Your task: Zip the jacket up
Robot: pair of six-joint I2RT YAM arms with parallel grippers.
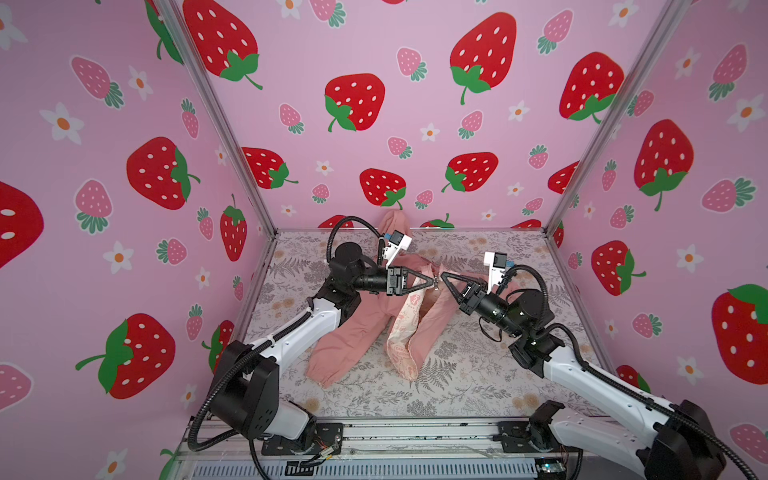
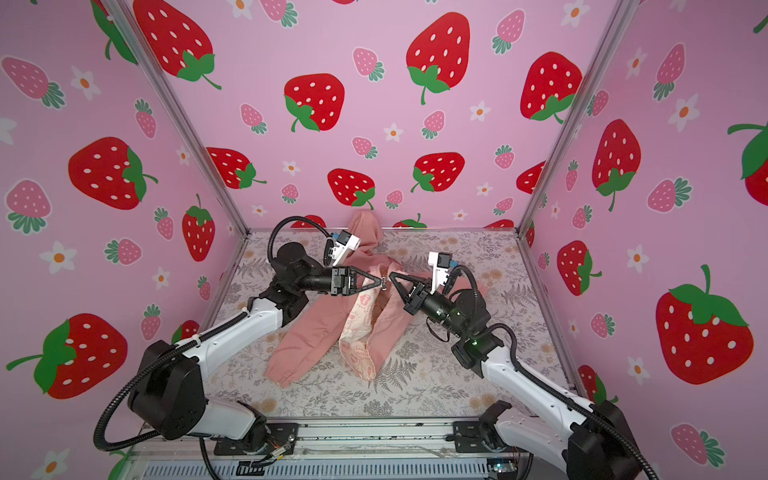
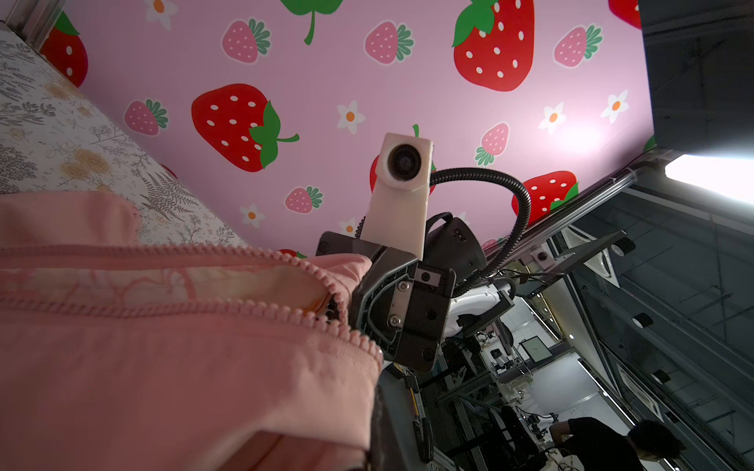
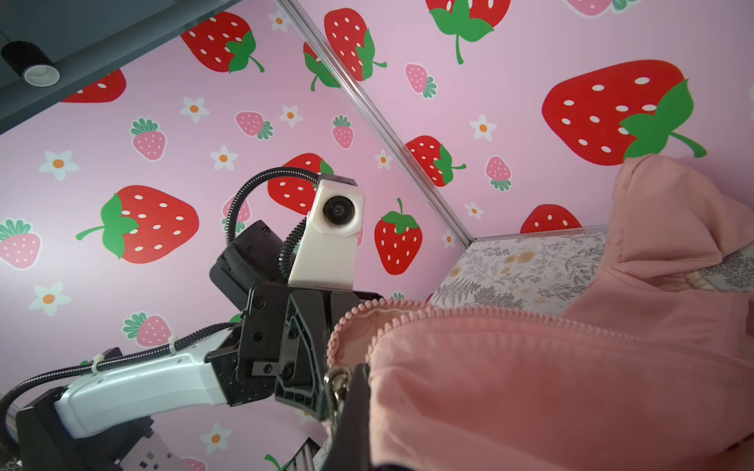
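Note:
The salmon-pink jacket (image 1: 357, 320) lies on the floral table (image 1: 478, 374), and its middle is lifted where my two grippers meet tip to tip. Its front gapes below them and shows cream printed lining (image 1: 405, 332); the hood (image 1: 394, 224) leans on the back wall. My left gripper (image 1: 431, 284) is shut on the jacket's edge by the zipper. From the other side my right gripper (image 1: 444, 276) is shut on the fabric. In the right wrist view the metal zipper pull (image 4: 336, 387) hangs beside my dark finger (image 4: 355, 412). Two rows of zipper teeth (image 3: 228, 306) run apart in the left wrist view.
Strawberry-print walls enclose the table on three sides, with metal posts (image 1: 582, 174) at the back corners. A metal rail (image 1: 415, 432) carrying both arm bases runs along the front. The jacket's sleeve cuff (image 1: 322, 374) lies near the left arm.

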